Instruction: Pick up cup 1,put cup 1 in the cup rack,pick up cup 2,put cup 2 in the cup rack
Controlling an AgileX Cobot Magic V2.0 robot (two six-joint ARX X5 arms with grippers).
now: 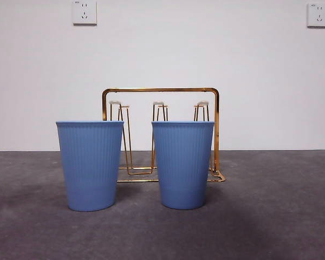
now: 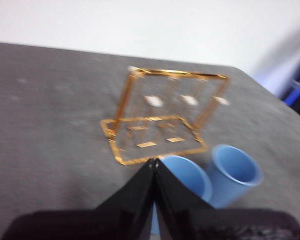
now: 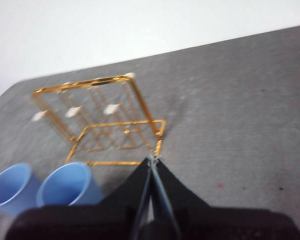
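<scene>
Table (image 1: 292,216) grey, wall (image 1: 206,49) white; cups upright before cup rack (image 1: 161,92); left claw (image 2: 153,161), right claw (image 3: 151,158) clenched, empty.

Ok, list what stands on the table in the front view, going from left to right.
Left blue cup → right blue cup. The cup rack stands behind both and spans across them, so it has no clear place in the order. No gripper shows in this view.
</scene>
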